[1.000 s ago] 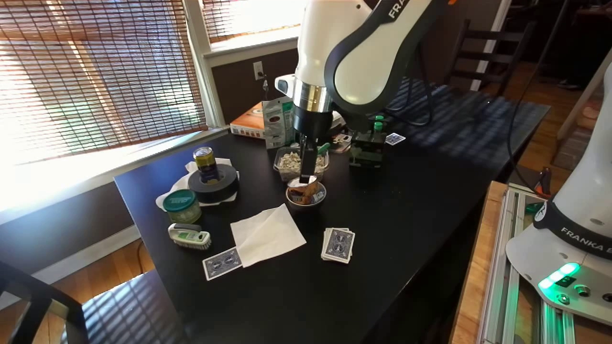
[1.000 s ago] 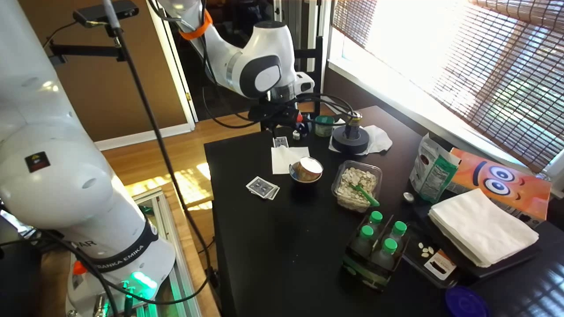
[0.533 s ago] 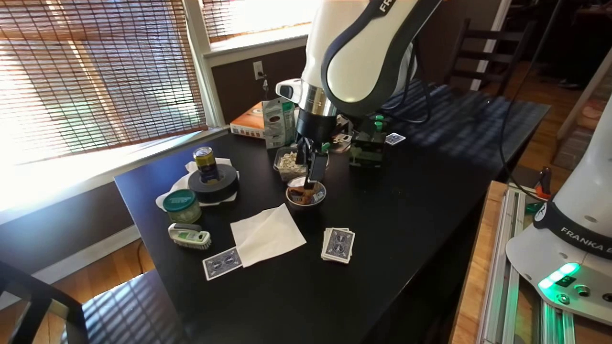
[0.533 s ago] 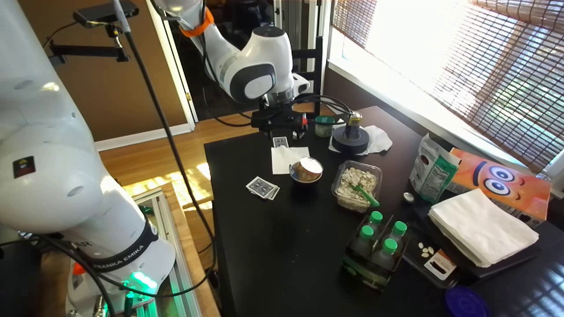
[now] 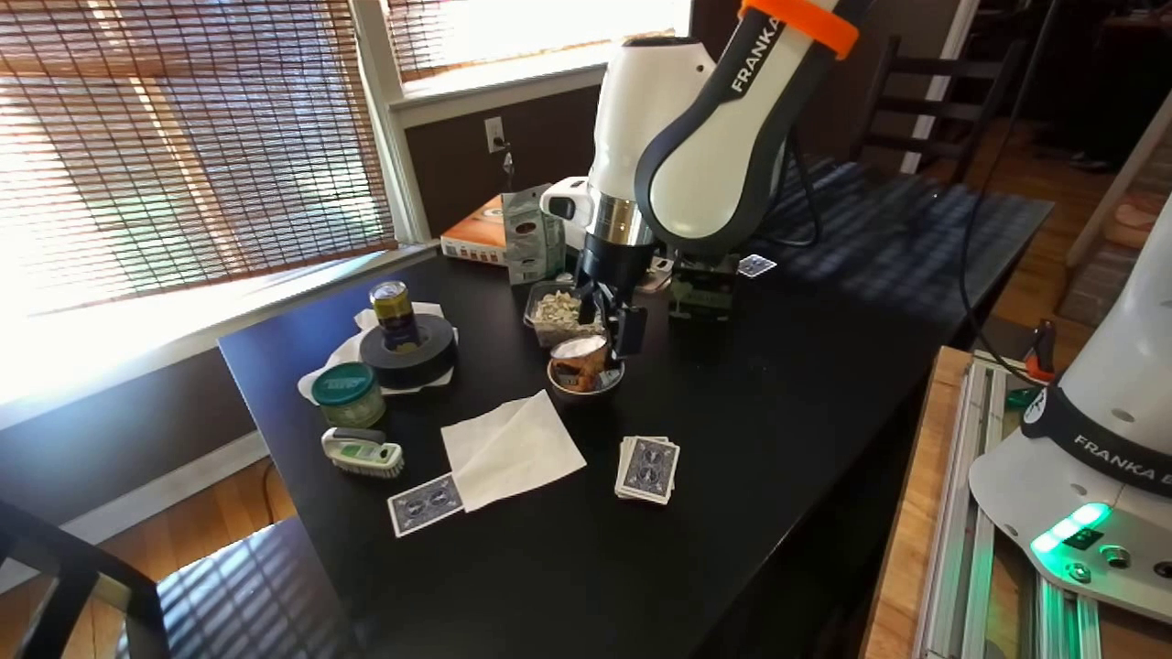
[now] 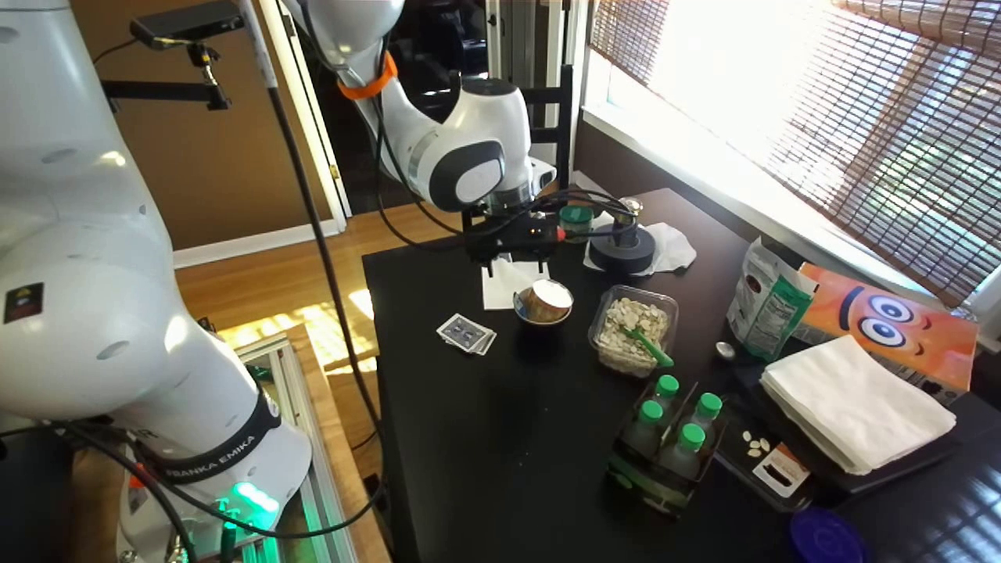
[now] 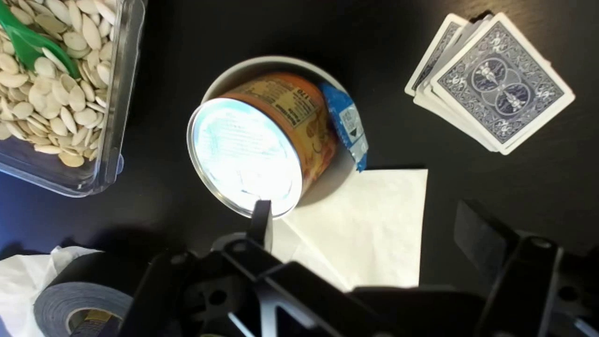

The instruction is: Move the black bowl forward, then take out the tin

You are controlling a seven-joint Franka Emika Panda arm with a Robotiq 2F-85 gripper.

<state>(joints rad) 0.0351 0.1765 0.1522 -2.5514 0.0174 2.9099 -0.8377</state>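
Note:
The black bowl [image 5: 587, 396] sits upright on the dark table and holds a tilted orange tin [image 5: 575, 368] with a shiny lid. The bowl [image 6: 547, 321] and tin [image 6: 550, 295] also show in an exterior view. In the wrist view the bowl's pale inner wall [image 7: 328, 185] surrounds the tin [image 7: 248, 154], whose lid leans out over the rim. A blue wrapper [image 7: 348, 126] lies in the bowl beside it. My gripper [image 7: 369, 224] is open and empty, its jaws wide apart. In both exterior views the gripper [image 5: 611, 339] [image 6: 516, 269] hangs above and beside the bowl. In the wrist view one fingertip [image 7: 262, 213] overlaps the lid's edge; contact cannot be told.
A tub of seeds [image 6: 635, 320] with a green spoon stands near the bowl. A napkin [image 5: 513, 450] and a card stack [image 5: 648, 469] lie on the other sides. A tape roll with a can [image 5: 396, 316], a teal-lidded jar [image 5: 348, 394] and a bottle carrier [image 6: 661, 453] stand farther off.
My gripper has turned and shifted right in one exterior view, and lower, closer to the bowl, in another. Both its fingers now show apart. The bowl and tin have not moved.

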